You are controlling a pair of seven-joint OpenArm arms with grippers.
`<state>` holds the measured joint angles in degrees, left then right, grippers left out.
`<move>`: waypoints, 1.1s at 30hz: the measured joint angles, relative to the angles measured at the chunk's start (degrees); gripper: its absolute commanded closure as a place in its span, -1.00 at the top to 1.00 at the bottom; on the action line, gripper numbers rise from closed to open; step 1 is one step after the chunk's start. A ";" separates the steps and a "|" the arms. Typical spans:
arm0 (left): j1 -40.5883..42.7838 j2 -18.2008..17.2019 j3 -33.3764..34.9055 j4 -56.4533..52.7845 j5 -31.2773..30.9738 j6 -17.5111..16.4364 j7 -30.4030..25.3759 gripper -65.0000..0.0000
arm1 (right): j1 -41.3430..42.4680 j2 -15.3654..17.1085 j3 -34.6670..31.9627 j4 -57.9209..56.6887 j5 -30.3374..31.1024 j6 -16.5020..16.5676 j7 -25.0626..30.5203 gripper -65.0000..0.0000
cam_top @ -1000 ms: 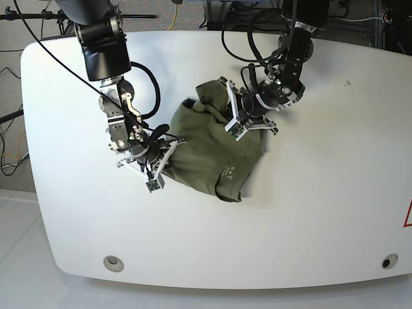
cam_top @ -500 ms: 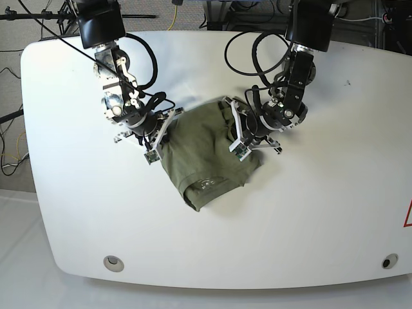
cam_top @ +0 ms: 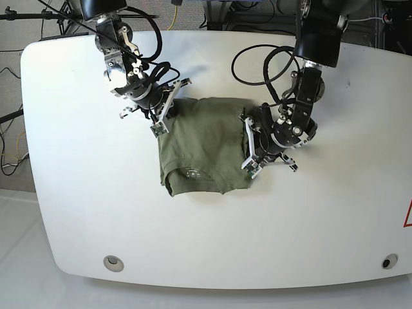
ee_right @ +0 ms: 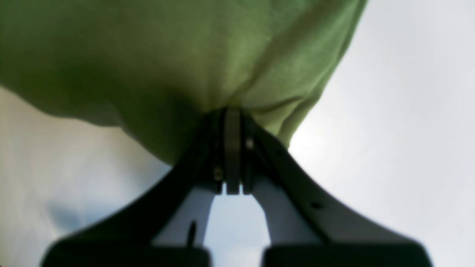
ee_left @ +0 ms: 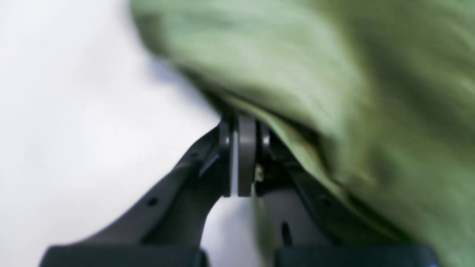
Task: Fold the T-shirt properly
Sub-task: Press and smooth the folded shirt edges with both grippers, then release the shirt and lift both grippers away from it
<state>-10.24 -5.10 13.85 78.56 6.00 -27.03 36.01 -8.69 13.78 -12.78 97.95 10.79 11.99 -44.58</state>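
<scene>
Cloth was pinched in both grippers. The T-shirt (cam_top: 205, 145) lay partly folded near the middle of the white table (cam_top: 335, 219), stretched between the two arms. The right gripper (cam_top: 162, 117) was clamped shut on the shirt's far corner, on the left of the base view; its wrist view showed the jaws pressed together with green cloth bunched at the tips (ee_right: 232, 115). The left gripper (cam_top: 250, 153) was likewise closed on the shirt's opposite edge, on the right of the base view, with fabric draped over its jaws (ee_left: 245, 126). Between them the held edge ran roughly across the table, while the collar end with its pale label (cam_top: 192, 172) hung toward the near side. Each arm sat at its own corner, so the next pull or lay-down probably depended on both moving together.
</scene>
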 measured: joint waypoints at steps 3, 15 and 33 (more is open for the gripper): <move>-1.18 -0.85 0.02 0.02 -0.07 0.00 -0.11 -1.00 | -0.81 -0.04 0.00 0.26 0.04 -0.02 0.61 -1.00; -0.35 -2.97 -2.62 3.30 -0.11 -0.35 -0.02 -1.00 | 0.02 0.22 -0.04 3.50 -0.04 0.00 -3.98 -1.00; 6.58 -6.51 -16.98 20.33 -0.15 -0.02 2.97 -1.00 | 0.39 -1.64 -2.47 13.49 -0.35 -0.13 -10.97 -1.00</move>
<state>-3.66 -11.62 -3.14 98.89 5.85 -27.05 38.98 -8.29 12.14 -15.25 111.44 10.44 11.86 -55.55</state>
